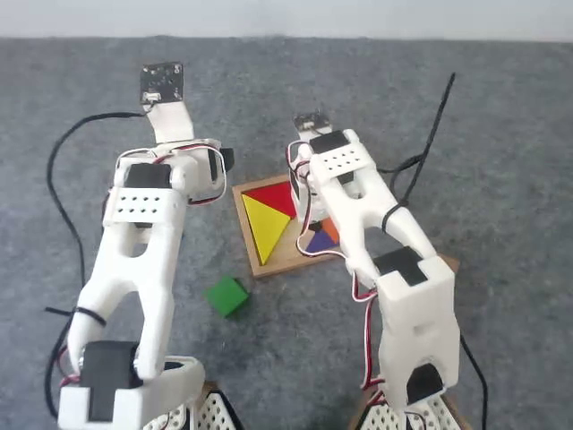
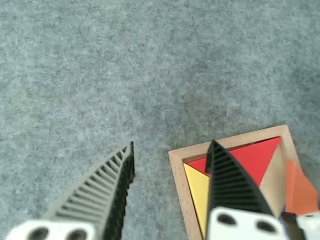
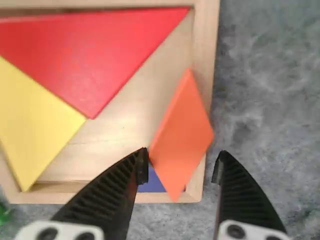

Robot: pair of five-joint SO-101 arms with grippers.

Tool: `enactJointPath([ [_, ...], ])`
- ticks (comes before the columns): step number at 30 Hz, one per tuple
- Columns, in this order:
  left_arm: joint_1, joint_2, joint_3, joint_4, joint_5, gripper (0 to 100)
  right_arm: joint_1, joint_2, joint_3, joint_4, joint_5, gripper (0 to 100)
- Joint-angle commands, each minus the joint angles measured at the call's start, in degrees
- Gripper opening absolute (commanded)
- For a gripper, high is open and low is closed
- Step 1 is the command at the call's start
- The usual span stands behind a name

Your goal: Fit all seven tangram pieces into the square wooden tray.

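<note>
I see the square wooden tray (image 1: 248, 235) lying on the grey carpeted table (image 1: 483, 125), between my two arms. A large red triangle (image 1: 276, 195) lies flat against the tray's far side. A large yellow triangle (image 1: 262, 228) lies along its left side, touching the red one edge to edge. Bare wood shows to their right. The right claw (image 3: 182, 151) hangs over the tray's near right corner. An orange piece (image 3: 181, 145) sits tilted right at it, overlapping the tray's right rim. The claw is not clamped on this piece. A blue piece (image 3: 151, 184) peeks out beneath the orange one. The left claw (image 2: 173, 145) hovers above the carpet, just beside the tray's far left corner, its jaws apart and holding nothing. A green cube (image 1: 226, 296) rests on the carpet, near and left of the tray, not touching it.
</note>
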Motion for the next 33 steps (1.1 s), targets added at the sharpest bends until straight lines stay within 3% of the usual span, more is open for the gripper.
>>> enactJointPath([
  [1,0.4,-0.3,-1.1,-1.1,-0.4,22,0.4,0.2,-1.8,0.1,0.5,22.4],
  [6,0.4,-0.2,-1.1,-1.1,-0.4,22,3.0,0.8,-3.8,0.7,0.5,22.2],
  [12,0.4,-0.2,-1.2,-1.2,-0.4,22,3.6,0.3,-3.8,0.7,0.5,14.7],
  [18,0.4,-0.2,-1.2,-1.2,-0.4,22,2.9,0.3,-4.7,0.7,2.3,25.8],
  [24,0.4,-0.3,-1.2,-1.2,-0.4,22,2.7,0.1,-5.6,1.6,4.2,26.0],
  [33,0.4,-0.4,-1.2,-1.2,-0.4,22,2.4,3.2,-18.7,7.9,3.7,26.0],
])
